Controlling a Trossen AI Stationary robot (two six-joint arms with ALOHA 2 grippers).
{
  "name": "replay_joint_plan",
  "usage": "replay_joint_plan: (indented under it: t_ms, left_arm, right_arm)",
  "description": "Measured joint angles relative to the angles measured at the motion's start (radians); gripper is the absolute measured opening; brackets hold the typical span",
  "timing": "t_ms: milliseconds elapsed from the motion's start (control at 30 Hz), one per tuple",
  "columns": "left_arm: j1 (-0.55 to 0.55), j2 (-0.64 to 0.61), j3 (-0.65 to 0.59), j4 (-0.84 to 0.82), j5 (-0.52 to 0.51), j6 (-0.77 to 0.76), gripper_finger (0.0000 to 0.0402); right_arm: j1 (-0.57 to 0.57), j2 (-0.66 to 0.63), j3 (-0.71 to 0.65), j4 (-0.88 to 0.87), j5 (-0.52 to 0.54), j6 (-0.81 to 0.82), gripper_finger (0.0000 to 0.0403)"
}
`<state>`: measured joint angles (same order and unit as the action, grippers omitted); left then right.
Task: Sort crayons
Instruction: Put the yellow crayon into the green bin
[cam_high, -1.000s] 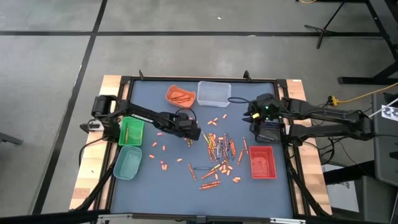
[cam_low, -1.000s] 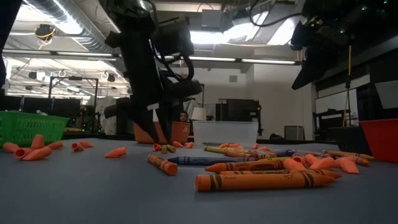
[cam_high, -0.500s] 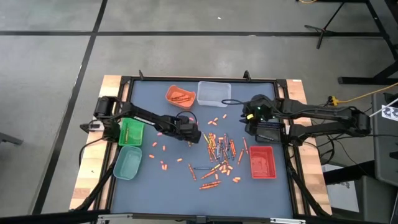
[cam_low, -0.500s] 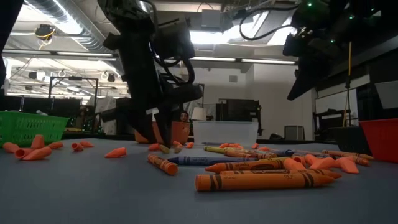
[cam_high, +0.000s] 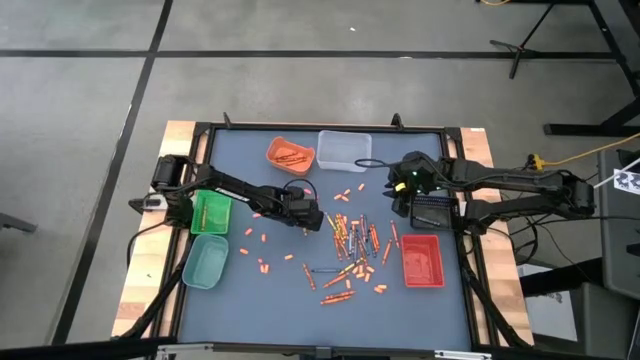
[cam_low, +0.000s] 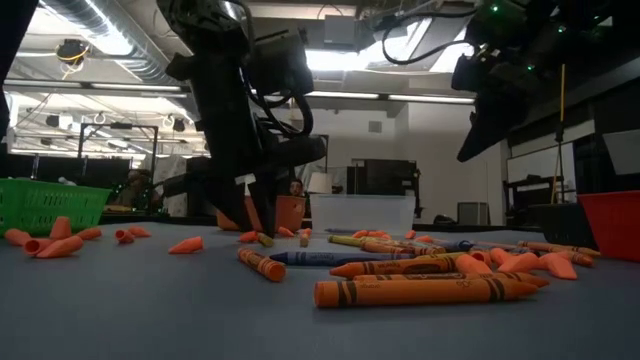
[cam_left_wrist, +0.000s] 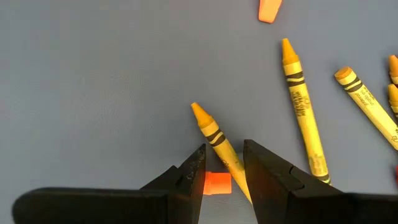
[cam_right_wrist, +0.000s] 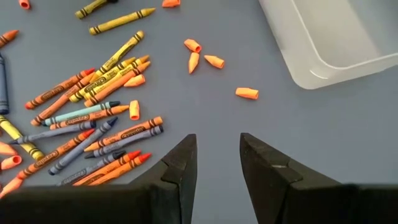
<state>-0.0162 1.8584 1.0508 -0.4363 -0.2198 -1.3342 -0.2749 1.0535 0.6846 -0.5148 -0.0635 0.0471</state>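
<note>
Yellow crayon (cam_left_wrist: 214, 138) and an orange stub (cam_left_wrist: 217, 183) lay between my left gripper (cam_left_wrist: 222, 163)'s parted jaws; closing risked pinching both. Right gripper (cam_right_wrist: 217, 151) hovered, jaws apart.

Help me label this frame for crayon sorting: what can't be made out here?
- Orange tray contents: high view, too small to count or name.
- Yellow crayon lower end: left wrist view, hidden behind the left end effector, as is part of the orange stub.
- Clear bin: right wrist view, cut off by the edge.
- Red tray: low view, its wall hides the inside.
</note>
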Motion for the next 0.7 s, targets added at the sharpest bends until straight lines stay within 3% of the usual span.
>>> replay_joint_plan:
  t_ms: [400,700]
  left_arm:
    - [-0.001,0.002,-0.001,0.004,-0.029,-0.028,0.0092]
    - [0.0,0.003,-0.002,0.004,-0.046,-0.028,0.0042]
  right_arm:
    - [0.0,0.0,0.0,0.0,0.0,0.0,0.012]
    - [0.0,0.0,0.0,0.0,0.0,0.0,0.012]
